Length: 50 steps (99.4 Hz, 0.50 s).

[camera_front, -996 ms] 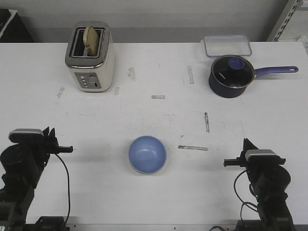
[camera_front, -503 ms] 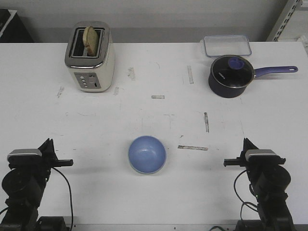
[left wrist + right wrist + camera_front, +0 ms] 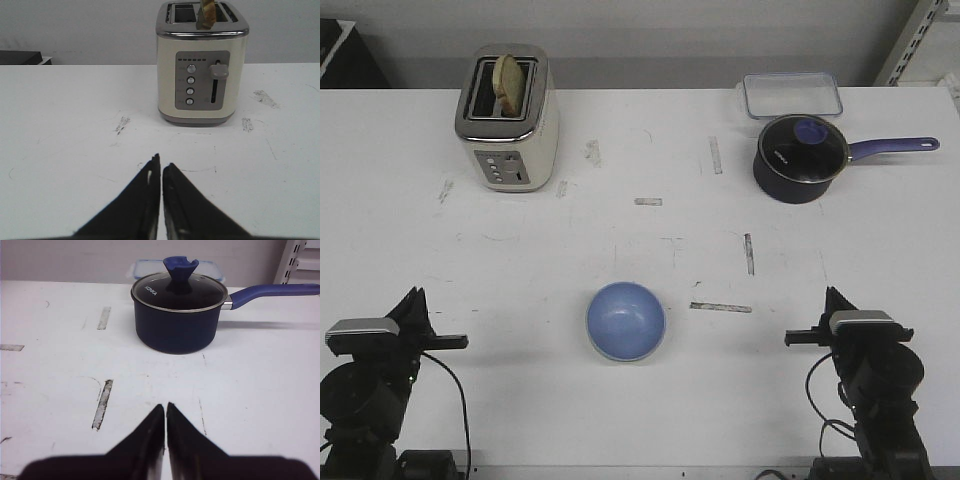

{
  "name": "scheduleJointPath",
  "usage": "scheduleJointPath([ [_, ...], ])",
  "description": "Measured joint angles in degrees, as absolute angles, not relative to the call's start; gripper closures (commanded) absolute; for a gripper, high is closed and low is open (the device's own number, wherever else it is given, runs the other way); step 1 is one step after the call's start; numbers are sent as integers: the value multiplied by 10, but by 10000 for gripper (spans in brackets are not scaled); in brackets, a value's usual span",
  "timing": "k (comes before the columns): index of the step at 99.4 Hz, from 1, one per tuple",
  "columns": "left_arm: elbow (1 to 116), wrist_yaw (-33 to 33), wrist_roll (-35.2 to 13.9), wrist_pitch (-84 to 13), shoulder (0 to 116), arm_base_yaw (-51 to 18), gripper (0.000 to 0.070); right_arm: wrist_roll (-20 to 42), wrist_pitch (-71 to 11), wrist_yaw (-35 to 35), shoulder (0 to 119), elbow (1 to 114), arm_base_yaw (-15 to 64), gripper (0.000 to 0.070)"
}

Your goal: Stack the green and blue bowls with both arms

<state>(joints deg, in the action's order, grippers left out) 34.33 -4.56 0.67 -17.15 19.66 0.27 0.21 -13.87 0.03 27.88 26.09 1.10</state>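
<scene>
The light blue bowl (image 3: 626, 320) sits upright on the white table (image 3: 640, 240), near its front middle. No green bowl shows in any view. My left gripper (image 3: 415, 299) is at the front left, well to the left of the bowl. Its jaws are shut and empty in the left wrist view (image 3: 161, 161), pointing at the toaster. My right gripper (image 3: 833, 297) is at the front right, well to the right of the bowl. It is shut and empty in the right wrist view (image 3: 165, 406), pointing at the saucepan.
A cream toaster (image 3: 507, 118) with a slice of bread stands at the back left; it also shows in the left wrist view (image 3: 202, 62). A dark navy saucepan (image 3: 802, 157) with a glass lid stands at the back right, a clear lidded box (image 3: 791, 95) behind it.
My left arm has drawn back toward the table's front edge and sits lower in the front view. The right arm and the blue bowl have not moved.
</scene>
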Motion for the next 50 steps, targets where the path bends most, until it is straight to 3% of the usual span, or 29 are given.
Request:
scheduleJointPath([
  [31, 340, -46, 6, -169, 182, 3, 699, 2, -139, 0, 279, 261, 11, 700],
  [50, 248, -46, 6, -106, 116, 3, 699, 2, -139, 0, 279, 261, 11, 700],
])
